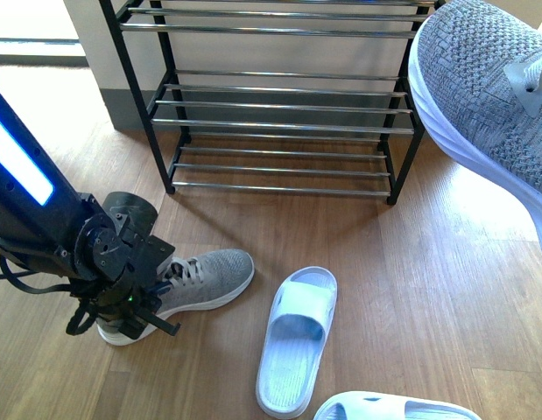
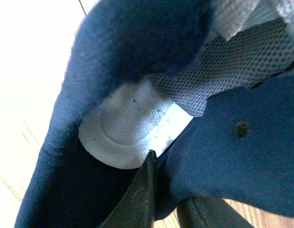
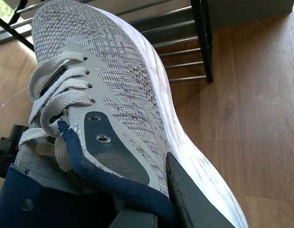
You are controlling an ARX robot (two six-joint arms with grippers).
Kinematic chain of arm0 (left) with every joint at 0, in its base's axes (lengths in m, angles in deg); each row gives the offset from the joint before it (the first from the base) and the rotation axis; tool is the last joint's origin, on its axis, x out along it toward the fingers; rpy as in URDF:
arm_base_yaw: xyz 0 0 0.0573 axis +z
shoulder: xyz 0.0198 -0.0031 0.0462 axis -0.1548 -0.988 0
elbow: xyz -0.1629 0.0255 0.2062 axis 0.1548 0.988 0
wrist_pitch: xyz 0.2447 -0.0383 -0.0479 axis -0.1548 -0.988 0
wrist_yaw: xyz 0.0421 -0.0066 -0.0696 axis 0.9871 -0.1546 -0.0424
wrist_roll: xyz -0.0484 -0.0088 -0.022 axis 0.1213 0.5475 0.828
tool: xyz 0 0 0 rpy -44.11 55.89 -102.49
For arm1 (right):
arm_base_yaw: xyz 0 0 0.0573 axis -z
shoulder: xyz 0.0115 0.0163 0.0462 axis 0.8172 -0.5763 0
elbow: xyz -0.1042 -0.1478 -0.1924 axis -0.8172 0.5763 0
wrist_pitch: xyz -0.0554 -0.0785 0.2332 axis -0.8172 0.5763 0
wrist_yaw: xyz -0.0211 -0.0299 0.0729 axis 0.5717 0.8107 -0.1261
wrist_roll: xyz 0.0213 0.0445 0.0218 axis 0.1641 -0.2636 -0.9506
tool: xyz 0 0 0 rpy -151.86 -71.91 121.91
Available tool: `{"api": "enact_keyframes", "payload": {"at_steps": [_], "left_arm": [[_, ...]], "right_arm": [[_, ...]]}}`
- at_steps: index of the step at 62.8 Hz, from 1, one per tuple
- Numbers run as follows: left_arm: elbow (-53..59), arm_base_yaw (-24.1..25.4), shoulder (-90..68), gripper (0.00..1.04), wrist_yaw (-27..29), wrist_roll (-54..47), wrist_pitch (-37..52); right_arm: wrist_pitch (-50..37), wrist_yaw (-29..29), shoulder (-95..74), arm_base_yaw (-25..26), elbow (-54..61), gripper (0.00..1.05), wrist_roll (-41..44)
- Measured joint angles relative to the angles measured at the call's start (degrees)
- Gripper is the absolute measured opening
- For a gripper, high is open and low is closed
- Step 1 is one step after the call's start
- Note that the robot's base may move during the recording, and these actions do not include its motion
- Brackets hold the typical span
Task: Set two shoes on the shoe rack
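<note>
Grips the raised sneaker (image 1: 481,87) by its dark collar with the right gripper (image 3: 156,199), jaws clamped on it. Shows upper right in the front view, cut by the frame edge, overlapping the shoe rack (image 1: 279,107) corner. Straddles the floor sneaker (image 1: 209,276) heel, lower left, with the left gripper (image 1: 122,311) (cannot tell whether closed). Leaves bare floor (image 1: 253,219) between rack and slide (image 1: 297,337).

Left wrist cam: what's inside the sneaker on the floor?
Sneaker interior shows dark blue lining, a white heel pad, grey mesh, and one finger of the left gripper. The toe end is covered by the upper.
</note>
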Motion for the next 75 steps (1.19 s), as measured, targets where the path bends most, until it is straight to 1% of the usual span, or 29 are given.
{"api": "enact_keyframes", "payload": {"at_steps": [2, 11, 24, 37, 46, 53, 62, 70, 75], "left_arm": [[0.02, 0.04, -0.07, 0.02, 0.17, 0.39, 0.37], [0.48, 0.55, -0.07, 0.02, 0.35, 2.69, 2.54], [5.73, 1.20, 4.28, 0.02, 0.98, 10.21, 9.70], [16.00, 0.94, 19.67, 0.02, 5.29, 15.74, 18.43], [26.67, 0.46, 34.73, 0.02, 9.01, 17.25, 22.23], [34.03, -0.35, 46.49, 0.02, 11.06, 16.52, 22.27], [40.74, -2.32, 62.99, 0.02, 12.98, 14.05, 18.75], [45.00, -5.92, 80.65, 0.02, 16.92, 10.43, 10.82], [46.10, -7.98, 88.15, 0.02, 19.61, 9.38, 6.23]], "right_arm": [[0.00, 0.00, 0.00, 0.00, 0.00, 0.01, -0.02], [0.00, 0.00, 0.00, 0.00, 0.00, 0.01, -0.02], [0.00, 0.00, 0.00, 0.00, 0.00, 0.01, 0.00], [0.00, 0.00, 0.00, 0.00, 0.00, 0.01, -0.02], [0.00, 0.00, 0.00, 0.00, 0.00, 0.01, -0.02], [0.00, 0.00, 0.00, 0.00, 0.00, 0.01, 0.00], [0.00, -0.02, 0.00, 0.00, 0.00, 0.01, -0.02], [0.00, -0.02, 0.00, 0.00, 0.00, 0.01, -0.02], [0.00, 0.00, 0.00, 0.00, 0.00, 0.01, -0.02]]}}
